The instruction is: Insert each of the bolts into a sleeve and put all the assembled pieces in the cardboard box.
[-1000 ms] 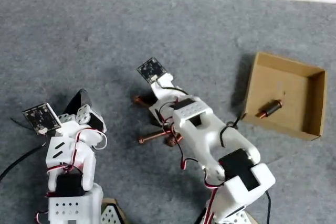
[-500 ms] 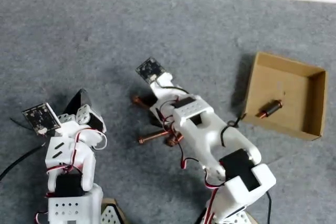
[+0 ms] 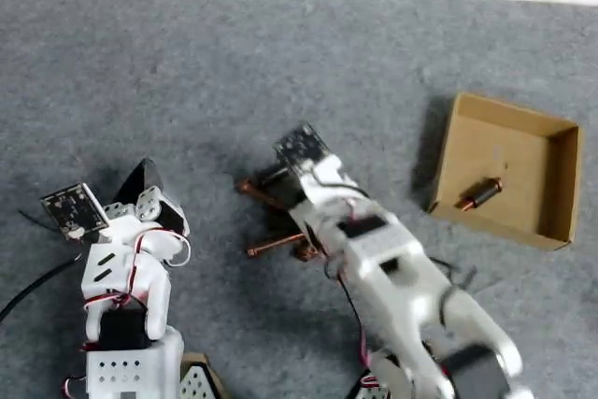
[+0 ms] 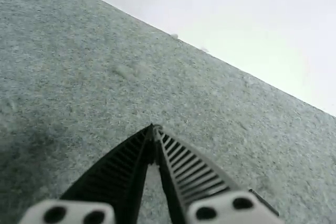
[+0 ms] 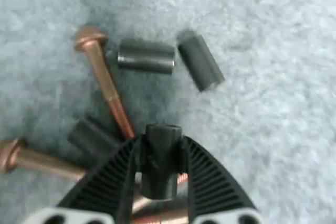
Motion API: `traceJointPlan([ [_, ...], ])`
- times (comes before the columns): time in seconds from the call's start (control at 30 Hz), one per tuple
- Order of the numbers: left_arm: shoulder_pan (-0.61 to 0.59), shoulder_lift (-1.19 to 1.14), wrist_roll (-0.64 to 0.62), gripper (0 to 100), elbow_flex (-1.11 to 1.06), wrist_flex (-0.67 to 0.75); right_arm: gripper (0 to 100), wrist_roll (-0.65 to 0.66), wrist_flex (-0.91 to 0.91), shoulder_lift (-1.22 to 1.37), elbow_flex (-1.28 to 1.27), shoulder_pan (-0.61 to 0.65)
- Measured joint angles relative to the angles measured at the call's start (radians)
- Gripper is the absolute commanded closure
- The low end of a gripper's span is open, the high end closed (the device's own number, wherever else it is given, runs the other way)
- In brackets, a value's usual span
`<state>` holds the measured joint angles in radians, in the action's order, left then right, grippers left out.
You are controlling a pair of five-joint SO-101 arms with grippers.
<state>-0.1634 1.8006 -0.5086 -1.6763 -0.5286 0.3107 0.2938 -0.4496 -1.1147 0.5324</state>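
My right gripper (image 5: 160, 142) is shut on a dark sleeve (image 5: 160, 162), held upright over the pile of parts. Under it on the grey felt lie a copper bolt (image 5: 106, 85), a second bolt (image 5: 31, 158) and three loose sleeves (image 5: 146, 56) (image 5: 200, 62) (image 5: 94, 137). From above, the right gripper (image 3: 278, 184) stands over the bolts (image 3: 276, 245) at the middle of the table. The cardboard box (image 3: 528, 161) at the right holds one assembled piece (image 3: 479, 193). My left gripper (image 4: 153, 129) is shut on nothing, at the table's left (image 3: 140, 179).
Grey felt covers the whole table (image 3: 187, 63). The box's near wall (image 3: 439, 175) stands between the pile and the box floor. A white wall borders the far edge.
The right arm has swung and its wrist has shifted right and towards the front. The left arm has not moved.
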Motion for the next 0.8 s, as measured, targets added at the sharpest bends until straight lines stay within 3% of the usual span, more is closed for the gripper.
traceJointPlan([
  [0.27,0.0,0.0,0.0,99,0.0,0.0,99.3,-0.002,0.0,-0.35,-0.178,-0.037],
  [0.8,0.0,0.0,0.0,99,0.0,0.0,99.3,-0.005,0.023,-0.807,-0.462,-0.173],
])
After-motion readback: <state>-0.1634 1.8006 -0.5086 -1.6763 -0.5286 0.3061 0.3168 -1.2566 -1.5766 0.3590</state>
